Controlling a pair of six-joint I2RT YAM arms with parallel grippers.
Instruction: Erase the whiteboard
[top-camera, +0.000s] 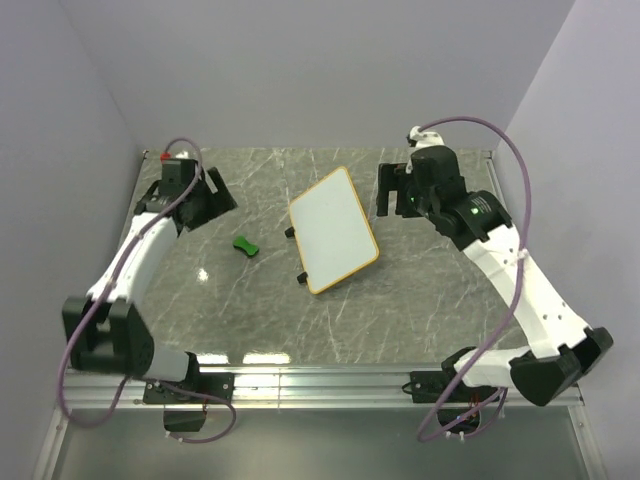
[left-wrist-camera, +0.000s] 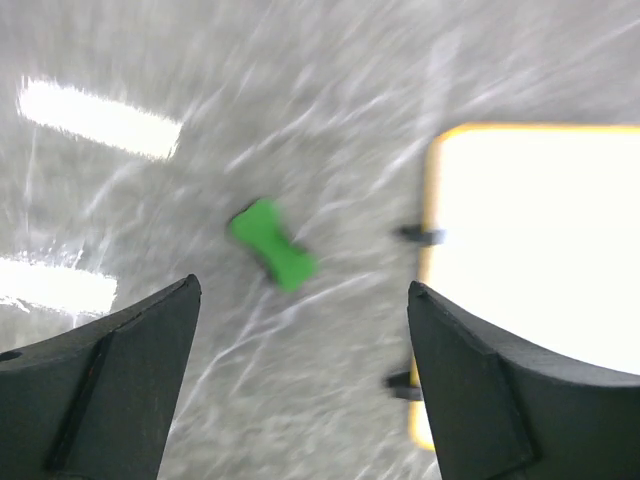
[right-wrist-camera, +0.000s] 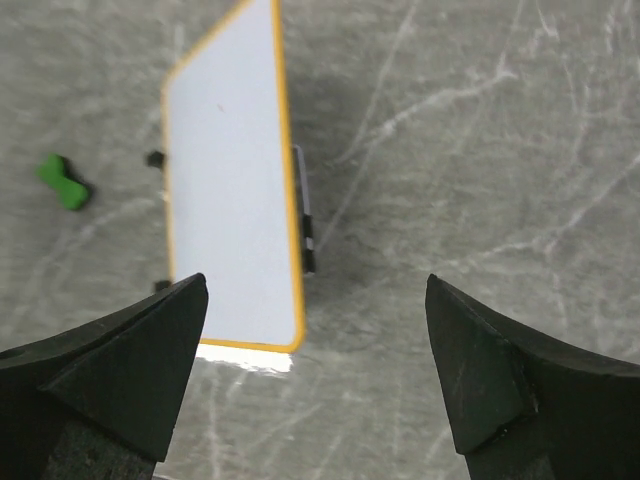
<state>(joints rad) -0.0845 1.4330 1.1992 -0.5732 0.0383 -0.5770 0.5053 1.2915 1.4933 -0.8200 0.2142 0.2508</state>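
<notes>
My left gripper (left-wrist-camera: 302, 300) has its jaws spread wide with nothing between them. It hangs over the far-left part of the table (top-camera: 420, 290). Through its wrist camera, which is blurred, I see the small green eraser (left-wrist-camera: 272, 245) lying on the grey marbled surface just ahead of the fingers, untouched. Beyond it to the right is the yellow-framed edge of the whiteboard (top-camera: 333, 230).

My right gripper (right-wrist-camera: 316, 290) is also wide apart and holds nothing. It hovers near the far-right side of the whiteboard, apart from it, with the fingers pointing down toward the table.

From the overhead view, the whiteboard sits near the middle of the table, between the two grippers. It is turned at an angle so that one short end points toward the back wall. Small black feet stick out from under its left long edge, and the right wrist view shows a dark support under the opposite edge. Its white face looks almost blank; I can make out only a faint speck on it. The eraser lies to the left of the whiteboard, near it but not touching, between the board and my left gripper.
</notes>
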